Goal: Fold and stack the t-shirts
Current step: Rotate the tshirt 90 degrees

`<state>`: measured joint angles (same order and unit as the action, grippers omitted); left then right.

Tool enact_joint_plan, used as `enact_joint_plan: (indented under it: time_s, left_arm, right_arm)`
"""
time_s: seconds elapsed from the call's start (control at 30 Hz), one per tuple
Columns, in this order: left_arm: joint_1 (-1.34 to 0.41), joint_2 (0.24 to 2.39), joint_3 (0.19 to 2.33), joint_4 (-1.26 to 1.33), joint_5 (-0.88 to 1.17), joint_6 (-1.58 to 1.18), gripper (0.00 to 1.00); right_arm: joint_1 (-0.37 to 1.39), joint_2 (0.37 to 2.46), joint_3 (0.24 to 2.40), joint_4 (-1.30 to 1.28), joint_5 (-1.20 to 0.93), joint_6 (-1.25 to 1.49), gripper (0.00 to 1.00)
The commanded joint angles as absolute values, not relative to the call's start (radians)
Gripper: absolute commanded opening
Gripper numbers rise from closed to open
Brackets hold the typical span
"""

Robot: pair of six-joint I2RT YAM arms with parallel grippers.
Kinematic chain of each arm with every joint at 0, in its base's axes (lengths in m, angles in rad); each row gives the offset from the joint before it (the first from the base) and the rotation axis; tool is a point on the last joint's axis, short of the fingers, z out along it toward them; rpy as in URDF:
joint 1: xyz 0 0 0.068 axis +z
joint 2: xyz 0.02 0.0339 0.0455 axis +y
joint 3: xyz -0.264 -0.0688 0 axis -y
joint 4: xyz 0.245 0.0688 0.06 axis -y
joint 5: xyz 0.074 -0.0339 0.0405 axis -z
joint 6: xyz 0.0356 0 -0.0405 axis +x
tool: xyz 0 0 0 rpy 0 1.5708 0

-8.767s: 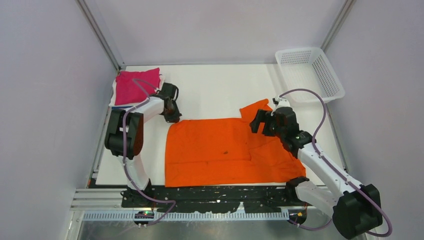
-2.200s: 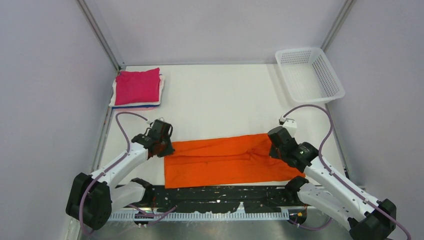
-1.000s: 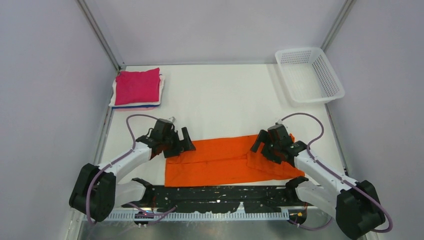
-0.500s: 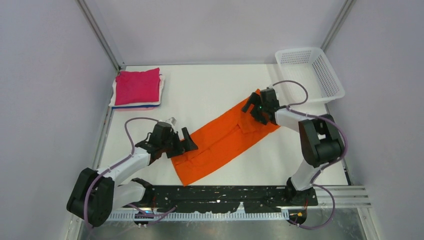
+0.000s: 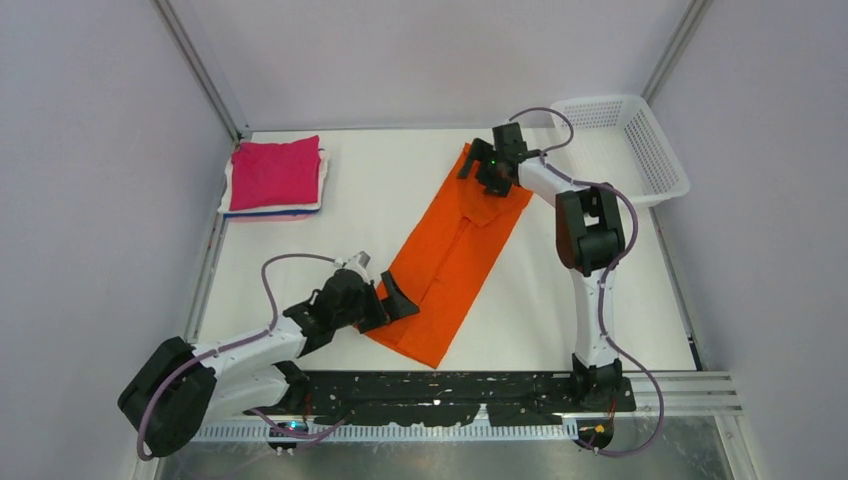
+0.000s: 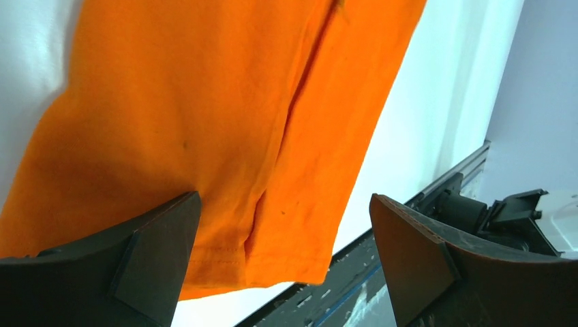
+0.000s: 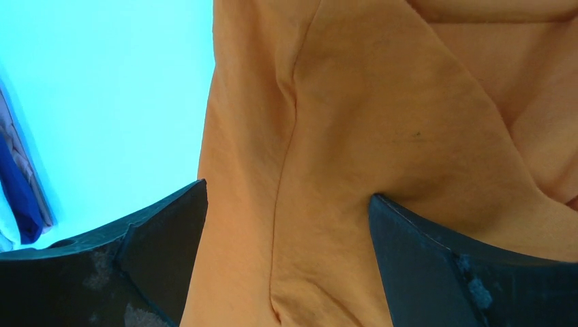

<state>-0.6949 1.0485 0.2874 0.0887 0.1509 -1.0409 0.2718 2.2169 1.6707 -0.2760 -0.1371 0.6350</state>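
Observation:
A bright orange t-shirt [image 5: 450, 250], folded into a long strip, lies slantwise from the near middle of the table to the far right. My left gripper [image 5: 388, 300] is open at its near end; in the left wrist view the orange cloth [image 6: 238, 129] spreads under the wide-apart fingers [image 6: 157, 255], nothing pinched. My right gripper [image 5: 483, 174] is open over the far end, and wrinkled orange cloth [image 7: 354, 136] fills the space between its fingers [image 7: 436, 266]. A folded magenta-pink t-shirt [image 5: 275, 173] tops a stack with white and blue edges at the far left.
A white lattice basket [image 5: 655, 150] stands at the far right corner. The black rail [image 5: 450, 385] runs along the table's near edge, close to the orange strip's near end. Metal frame posts rise at both back corners. The stack's blue edge [image 7: 20, 197] shows in the right wrist view.
The orange strip has swung from lying along the near edge to a steep diagonal. My right gripper went far back with its end; my left gripper shifted a good way nearer and to the right.

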Motion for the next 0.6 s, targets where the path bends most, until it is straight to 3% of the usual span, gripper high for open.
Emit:
enact_joint_plan:
  time_s: [0.0,0.3,0.57]
  left_arm:
    - [-0.794,1.085,0.274,0.069,0.097,-1.137,1.00]
    - [-0.996,1.264,0.411,0.129,0.061,-1.175,1.00]
    - [-1.074,1.321,0.503,0.134,0.070,-1.155,1.00]
  right_arm:
    - [0.299,2.368,1.882,-0.516,-0.170,0.595,0.95]
    - [0.362,2.621,2.329,-0.614,-0.205,0.676,0.96]
    - [0.385,2.713,2.419,-0.392,-0.227,0.765,0.95]
